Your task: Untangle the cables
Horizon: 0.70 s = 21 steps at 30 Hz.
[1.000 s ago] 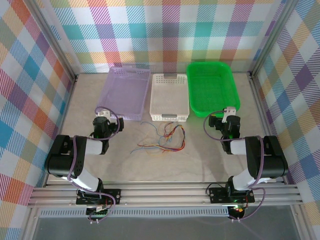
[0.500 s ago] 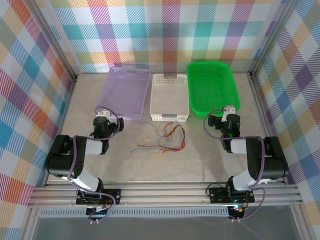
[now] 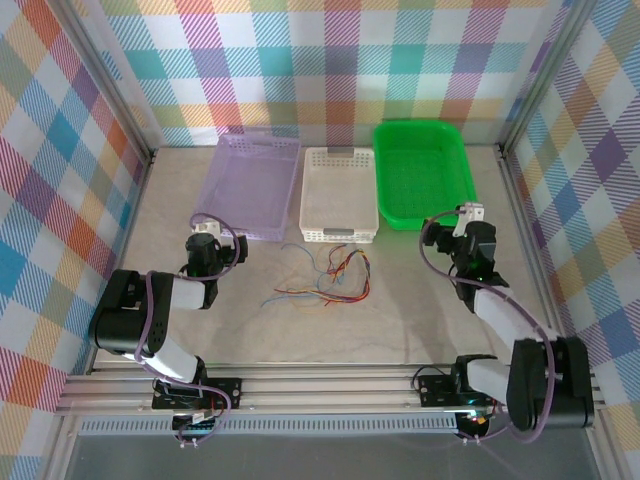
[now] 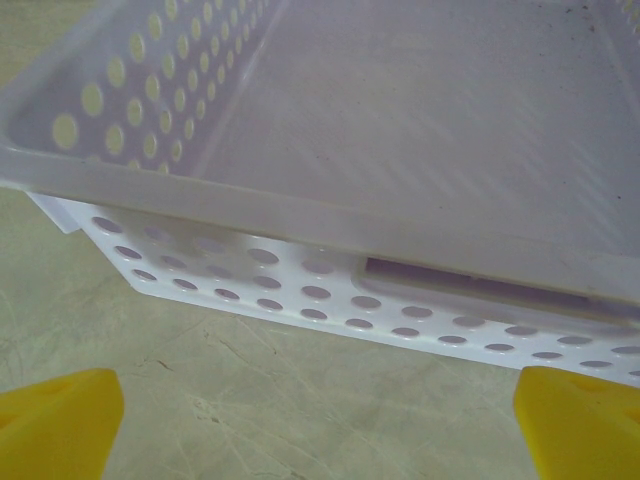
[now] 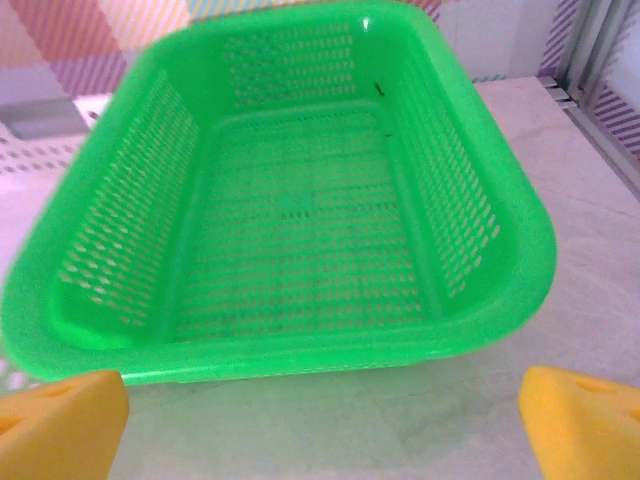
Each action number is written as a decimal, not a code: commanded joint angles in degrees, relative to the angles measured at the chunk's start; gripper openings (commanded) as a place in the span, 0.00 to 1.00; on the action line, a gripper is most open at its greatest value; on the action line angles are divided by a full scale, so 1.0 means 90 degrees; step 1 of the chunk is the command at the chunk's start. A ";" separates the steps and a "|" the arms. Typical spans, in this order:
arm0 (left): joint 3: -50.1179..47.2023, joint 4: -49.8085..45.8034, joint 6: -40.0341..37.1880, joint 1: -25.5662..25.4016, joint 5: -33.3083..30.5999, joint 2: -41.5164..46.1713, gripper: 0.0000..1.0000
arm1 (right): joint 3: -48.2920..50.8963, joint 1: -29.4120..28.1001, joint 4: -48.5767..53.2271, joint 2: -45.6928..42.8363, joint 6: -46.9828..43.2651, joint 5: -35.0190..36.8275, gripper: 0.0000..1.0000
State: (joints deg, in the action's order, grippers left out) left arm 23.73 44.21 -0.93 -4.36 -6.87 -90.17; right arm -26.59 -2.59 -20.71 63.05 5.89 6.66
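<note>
the thin multicoloured tangled wire cables [image 3: 322,278] are laid loose on the beige table [image 3: 400,320]. the left gripper [image 3: 204,234], at their ten o'clock, and the right gripper [image 3: 468,222], at two, are held wide, empty. several strands could be pinched together, tightening the knot.

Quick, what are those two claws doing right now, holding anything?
Left gripper: open, holding nothing, facing the purple basket.
Right gripper: open, holding nothing, facing the green basket.
</note>
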 commanded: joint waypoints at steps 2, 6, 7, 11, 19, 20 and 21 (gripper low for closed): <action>0.0023 0.0252 -0.0038 0.0055 0.0087 0.0067 1.00 | 0.0081 -0.0075 0.0919 -0.0970 0.0714 -0.0617 1.00; 0.0028 0.0244 -0.0037 0.0050 0.0090 0.0068 1.00 | 0.0093 -0.0345 0.0887 -0.1484 0.1262 -0.0958 1.00; 0.0025 0.0246 -0.0041 0.0054 0.0095 0.0068 1.00 | -0.0009 -0.0364 0.1046 -0.1491 0.1689 -0.0979 1.00; 0.0025 0.0244 -0.0041 0.0052 0.0088 0.0067 1.00 | -0.0923 -0.0357 0.2467 -0.1085 0.3282 -0.1198 1.00; 0.0026 0.0239 -0.0043 0.0055 0.0089 0.0068 1.00 | -0.1070 -0.0325 0.2430 -0.0713 0.3301 -0.2589 1.00; 0.0026 0.0238 -0.0043 0.0047 0.0089 0.0062 1.00 | -0.0975 -0.0332 0.2398 -0.0853 0.3388 -0.2528 1.00; 0.0020 0.0237 -0.0041 0.0052 0.0091 0.0068 1.00 | -0.0862 -0.0332 0.2401 -0.1072 0.3478 -0.2375 1.00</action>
State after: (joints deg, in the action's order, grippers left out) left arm 23.73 44.21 -0.93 -4.36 -6.87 -90.17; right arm -37.10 -5.72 1.32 56.97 33.61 -12.32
